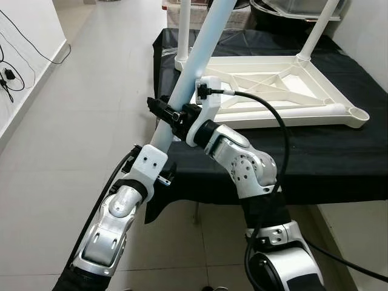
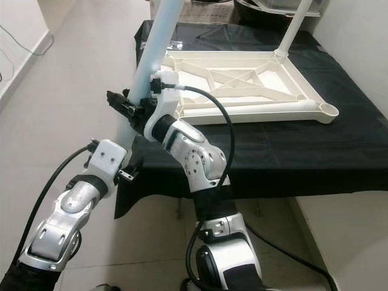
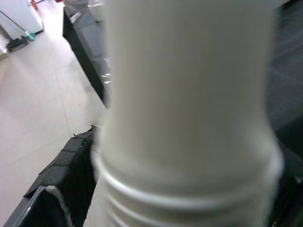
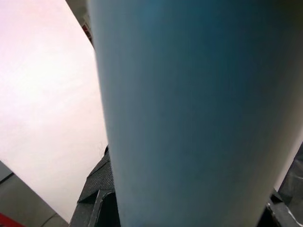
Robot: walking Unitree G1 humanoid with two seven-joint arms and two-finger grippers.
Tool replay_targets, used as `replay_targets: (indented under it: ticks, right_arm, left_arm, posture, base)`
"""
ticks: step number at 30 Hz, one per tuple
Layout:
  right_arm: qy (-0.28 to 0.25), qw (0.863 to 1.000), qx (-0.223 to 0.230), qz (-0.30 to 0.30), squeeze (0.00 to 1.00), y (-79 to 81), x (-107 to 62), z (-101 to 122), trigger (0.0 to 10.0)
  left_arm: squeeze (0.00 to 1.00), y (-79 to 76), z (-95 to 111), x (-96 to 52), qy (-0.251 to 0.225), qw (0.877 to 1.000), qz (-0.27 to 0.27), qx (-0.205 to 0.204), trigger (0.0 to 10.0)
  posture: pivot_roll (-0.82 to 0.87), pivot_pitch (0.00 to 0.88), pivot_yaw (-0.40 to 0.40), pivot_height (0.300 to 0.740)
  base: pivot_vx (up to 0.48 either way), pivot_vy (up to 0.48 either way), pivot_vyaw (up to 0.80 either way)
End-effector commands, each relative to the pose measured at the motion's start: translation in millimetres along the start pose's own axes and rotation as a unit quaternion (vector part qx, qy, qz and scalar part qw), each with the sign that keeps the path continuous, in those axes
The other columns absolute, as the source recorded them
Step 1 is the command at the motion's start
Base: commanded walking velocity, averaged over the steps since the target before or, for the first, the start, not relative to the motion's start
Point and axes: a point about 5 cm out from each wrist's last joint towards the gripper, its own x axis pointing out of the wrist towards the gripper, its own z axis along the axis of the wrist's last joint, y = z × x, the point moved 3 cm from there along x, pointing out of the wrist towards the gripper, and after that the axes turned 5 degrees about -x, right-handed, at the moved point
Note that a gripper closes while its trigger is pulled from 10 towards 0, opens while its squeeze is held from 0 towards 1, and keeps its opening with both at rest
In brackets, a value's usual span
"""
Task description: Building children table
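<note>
Tiled-floor [image 1: 91,79] home room

Bright, even daylight; both wrist views blurred, out of focus.

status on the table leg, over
Both end effectors, left and right, shut on light-blue table leg. Upturned tabletop: two legs fitted. Nothing in the way.

I see a pale tiled floor [image 1: 91,109] running away on my left, lit evenly and brightly. A white wall [image 1: 24,54] borders it, with black cables [image 1: 9,76] hanging against it. Ahead stands a low surface draped in black cloth [image 1: 339,151], its edge hanging toward the floor.
</note>
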Motion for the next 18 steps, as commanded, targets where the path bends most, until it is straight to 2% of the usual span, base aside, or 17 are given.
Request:
replay_targets:
  ticks: [1,13,14,18]
  right_arm:
    - [0.004,1.0,0.003,0.009,0.0,5.6,-0.1,-2.6,10.0]
    - [0.018,1.0,0.009,0.001,0.0,6.5,-2.1,-12.1,10.0]
    - [0.018,1.0,0.009,-0.001,0.0,6.5,-2.2,-12.3,10.0]
    - [0.018,1.0,0.01,-0.002,0.0,7.0,-2.5,-12.3,10.0]
  left_arm:
    - [0.0,-4.0,-1.0,0.9,-0.003,1.0,-0.01,0.0,10.0]
    - [0.0,-21.1,8.6,1.2,-0.03,0.999,-0.037,-0.026,10.0]
    - [0.0,-22.2,8.2,1.1,-0.03,0.998,-0.039,-0.027,0.0]
    - [0.0,-21.8,7.3,1.1,-0.03,0.998,-0.039,-0.027,0.0]
  posture:
    - [0.02,0.101,-0.05,0.74]
    - [0.02,0.096,-0.05,0.74]
    - [0.02,0.1,-0.047,0.74]
    - [0.02,0.1,-0.047,0.74]
  base:
    - [0.0,0.0,0.0]
    - [0.0,0.0,0.0]
    - [0.0,0.0,0.0]
    - [0.0,0.0,0.0]
